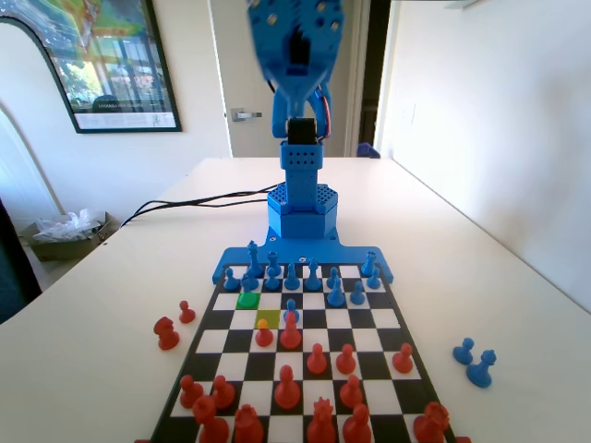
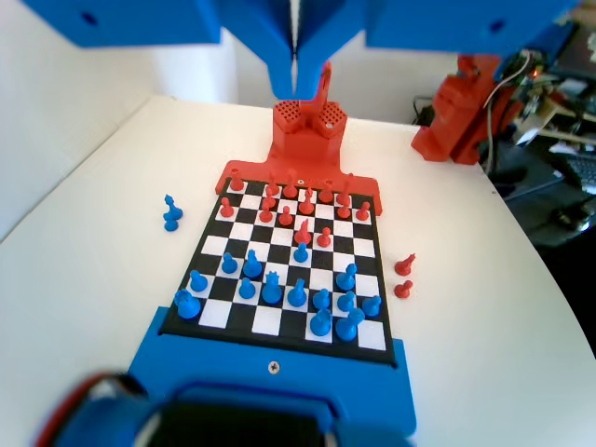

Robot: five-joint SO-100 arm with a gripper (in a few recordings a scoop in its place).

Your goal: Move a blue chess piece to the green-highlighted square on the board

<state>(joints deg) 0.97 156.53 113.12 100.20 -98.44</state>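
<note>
Red pieces crowd the fixed view's near edge; two red ones and two blue ones stand off the board; the claw hangs high, jaws pressed together, empty; far below, the blue chess piece stands upright, near the green-highlighted square.

White table, the board on it, captured pieces beside the board

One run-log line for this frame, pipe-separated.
arm: raised above board | end effector: shut, empty | small blue plastic pawn: on flat chequered chessboard, untouched | bright green highlighted square: occupied by a blue piece | step: grasp not begun
</note>
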